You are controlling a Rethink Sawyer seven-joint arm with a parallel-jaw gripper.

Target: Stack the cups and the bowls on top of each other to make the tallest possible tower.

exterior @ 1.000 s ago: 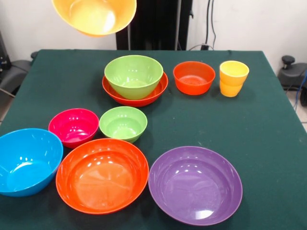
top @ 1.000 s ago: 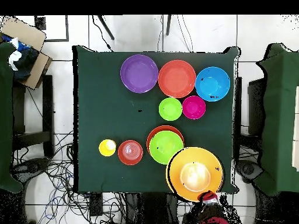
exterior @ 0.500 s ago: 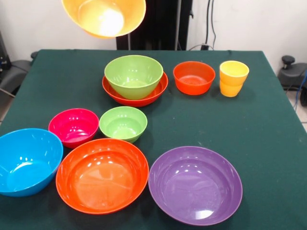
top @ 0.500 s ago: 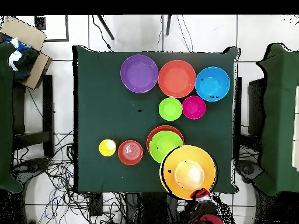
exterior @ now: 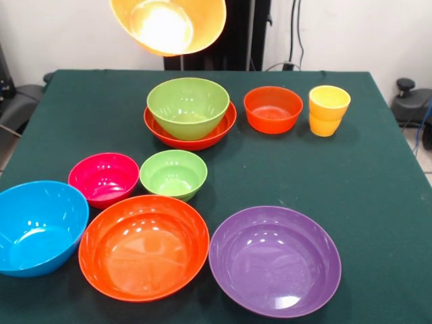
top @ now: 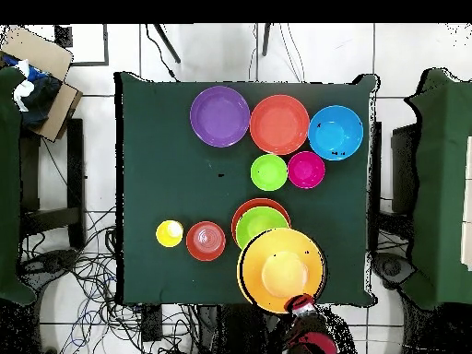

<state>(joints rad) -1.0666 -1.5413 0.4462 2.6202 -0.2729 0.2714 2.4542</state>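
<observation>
A large orange bowl (exterior: 169, 25) hangs in the air above the table's far edge, tilted, its mouth facing the camera. From above, this bowl (top: 281, 270) overlaps the near side of the tower. My gripper (top: 300, 303) holds its rim on the side toward the robot's base. The tower is a lime green bowl (exterior: 187, 104) nested in a wide red-orange bowl (exterior: 227, 123). Yellow-orange cups (exterior: 329, 110) stand stacked at the far right, next to a small red-orange bowl (exterior: 273, 109).
Loose bowls fill the front of the table: small lime green (exterior: 173, 173), magenta (exterior: 103, 178), blue (exterior: 37, 226), wide red-orange (exterior: 143, 246) and purple (exterior: 275, 260). The green tablecloth (exterior: 378, 175) is bare at the right.
The held orange bowl has travelled rightward in the front view, from the table's corner toward a spot above the lime green and red-orange pair. Nothing on the table has moved.
</observation>
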